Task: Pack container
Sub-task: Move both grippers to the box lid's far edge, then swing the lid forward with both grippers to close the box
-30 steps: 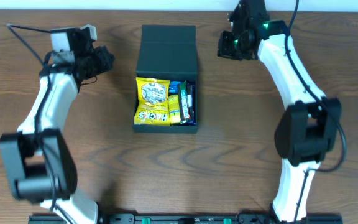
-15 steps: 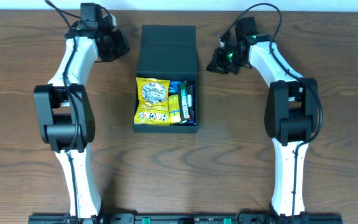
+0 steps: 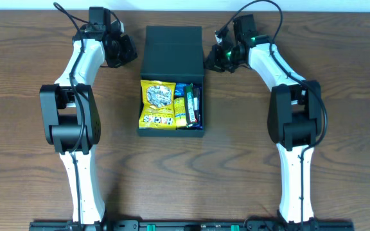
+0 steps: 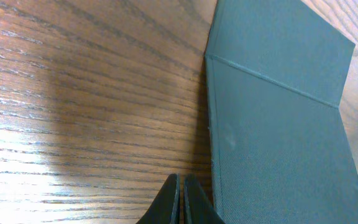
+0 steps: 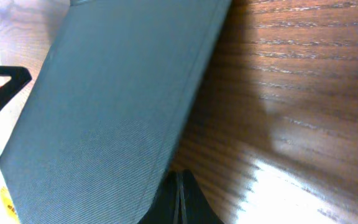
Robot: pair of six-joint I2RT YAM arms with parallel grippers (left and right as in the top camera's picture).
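Observation:
The container (image 3: 171, 48) is a dark teal-black box in the middle of the table, its flap lid folded back at the far end. Its open part holds a yellow snack packet (image 3: 157, 102) and several smaller packets (image 3: 190, 106). My left gripper (image 3: 128, 54) is shut and empty just left of the lid; its closed fingertips (image 4: 181, 202) sit beside the lid's edge (image 4: 272, 112). My right gripper (image 3: 211, 59) is shut and empty just right of the lid; its fingertips (image 5: 179, 199) are low against the lid's side (image 5: 104, 106).
The wooden table (image 3: 249, 141) stretches around the box. Both white arms reach in from the near edge along the left and right sides. A black rail (image 3: 185, 224) runs along the front edge.
Both grippers have moved inward toward the lid from the far corners; the left one came from far left, the right one down and left. The box and packets have not moved.

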